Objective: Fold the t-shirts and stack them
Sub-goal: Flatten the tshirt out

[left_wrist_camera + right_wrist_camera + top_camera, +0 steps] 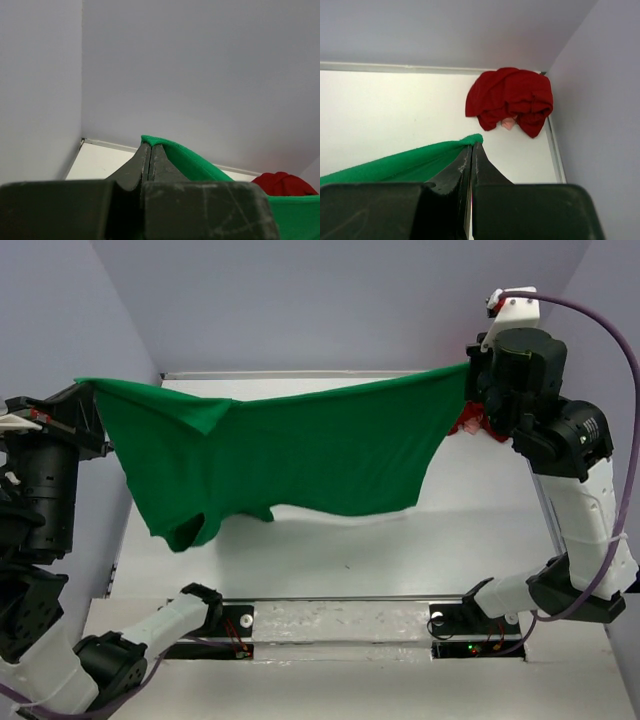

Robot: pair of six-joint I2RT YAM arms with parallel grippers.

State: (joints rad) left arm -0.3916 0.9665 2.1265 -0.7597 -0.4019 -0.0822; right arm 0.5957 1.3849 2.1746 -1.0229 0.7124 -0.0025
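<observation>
The left fingers (pixel 140 165) are pressed together with an edge of the green t-shirt (pixel 186 161) pinched between their tips. The right fingers (pixel 482 167) are closed the same way on another edge of it, the cloth running off towards 8 o'clock in that wrist's view.

From above, the green t-shirt (pixel 300 450) hangs spread between the two grips, one at about 9 o'clock of the tabletop (pixel 400 550) and the other at about 2 o'clock. Its top edge sags a little in the middle. A flap is doubled over near the left grip, and the lowest fold droops at about 7 o'clock. I cannot tell whether that fold touches the tabletop.

The dark red t-shirt (pixel 512 95) lies bunched in a heap on the tabletop, in the far right corner at about 1 o'clock, close against the walls (pixel 330 300). It lies just beyond the right fingers and apart from the green cloth.
</observation>
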